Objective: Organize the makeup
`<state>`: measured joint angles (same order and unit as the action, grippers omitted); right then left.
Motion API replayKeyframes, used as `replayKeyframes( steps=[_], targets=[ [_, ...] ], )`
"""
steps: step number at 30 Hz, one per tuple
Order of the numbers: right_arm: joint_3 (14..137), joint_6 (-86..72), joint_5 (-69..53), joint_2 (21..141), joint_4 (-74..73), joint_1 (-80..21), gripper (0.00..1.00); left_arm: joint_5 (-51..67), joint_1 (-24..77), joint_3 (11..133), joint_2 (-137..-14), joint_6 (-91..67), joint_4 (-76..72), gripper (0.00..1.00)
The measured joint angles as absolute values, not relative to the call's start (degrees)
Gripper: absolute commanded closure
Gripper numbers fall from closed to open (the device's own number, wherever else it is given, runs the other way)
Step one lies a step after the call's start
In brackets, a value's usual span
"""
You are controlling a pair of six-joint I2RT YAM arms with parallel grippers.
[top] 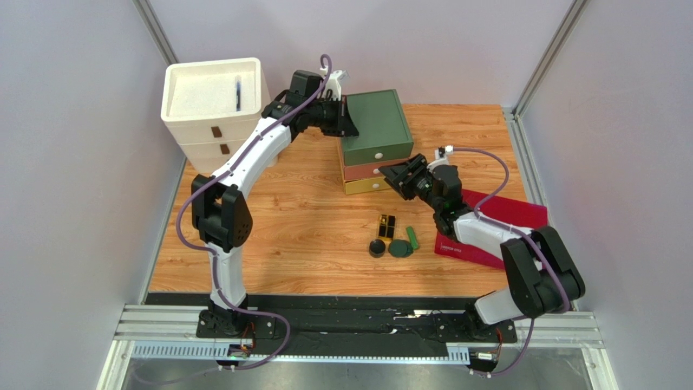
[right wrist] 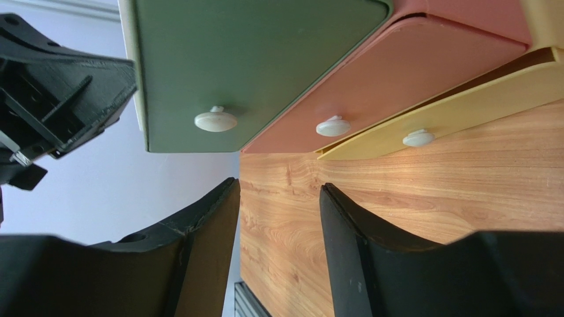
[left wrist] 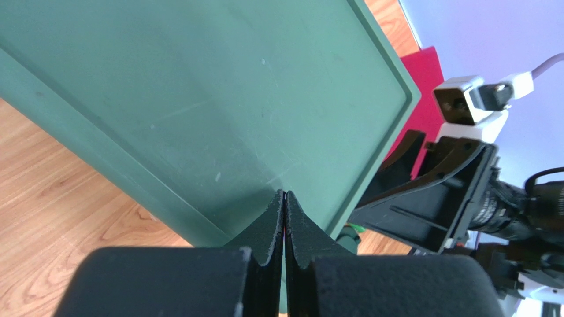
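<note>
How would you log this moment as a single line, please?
left gripper: shut, over green drawer top | right gripper: open, facing drawer knobs | makeup: loose on table

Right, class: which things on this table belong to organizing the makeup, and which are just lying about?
Job: black-and-gold case, round black jar, dark green compact, bright green stick, coloured drawer stack (probably storage).
Lying about: dark red folder, white drawer unit (role unclear).

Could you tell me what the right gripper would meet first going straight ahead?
The right gripper would likely reach the pink drawer front first; only bare table lies between, though depth is uncertain.
</note>
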<state>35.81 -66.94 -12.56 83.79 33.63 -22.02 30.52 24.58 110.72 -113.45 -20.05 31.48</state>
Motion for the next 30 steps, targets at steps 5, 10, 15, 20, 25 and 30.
replayKeyframes(
  steps=[5,10,15,20,25,30],
  targets=[
    [36.5,-66.3,-5.3,79.0,26.9,-24.3,0.47,31.9,24.4,110.2,-112.2,-18.6,31.5,1.0],
    [34.1,-64.1,2.3,78.2,28.7,-29.1,0.48,33.6,23.4,110.2,-111.3,-18.7,30.7,1.0],
    [33.3,-63.8,6.0,82.4,33.8,-32.6,0.54,35.2,22.4,110.2,-111.3,-19.3,30.4,1.0],
    [31.7,-66.7,7.5,91.6,43.8,-32.6,0.55,36.5,22.2,110.2,-111.5,-19.9,30.0,1.0],
    [31.5,-68.4,9.2,96.8,49.2,-32.6,0.54,37.6,22.0,110.2,-112.0,-20.3,29.7,1.0],
    [32.8,-68.5,9.3,98.7,55.4,-32.6,0.55,37.9,21.7,110.2,-112.1,-20.3,29.5,1.0]
  ],
)
